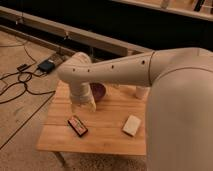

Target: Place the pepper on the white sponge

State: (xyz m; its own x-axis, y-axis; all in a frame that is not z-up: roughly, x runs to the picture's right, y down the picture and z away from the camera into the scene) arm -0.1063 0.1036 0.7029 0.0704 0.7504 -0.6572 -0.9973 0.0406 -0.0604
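The white sponge [132,125], a cream block with rounded corners, lies on the right part of the wooden table [107,137]. My arm reaches in from the right, and its wrist points down over the table's back left. The gripper [84,105] is at its lower end, well above the tabletop, left of a dark reddish bowl [98,91] and well left of the sponge. No pepper shows in this view; it is hidden or out of view.
A flat dark rectangle with red-orange markings [77,125] lies at the table's front left. A white cup [142,92] stands at the back right, partly behind my arm. Cables and a dark box [46,65] lie on the floor to the left.
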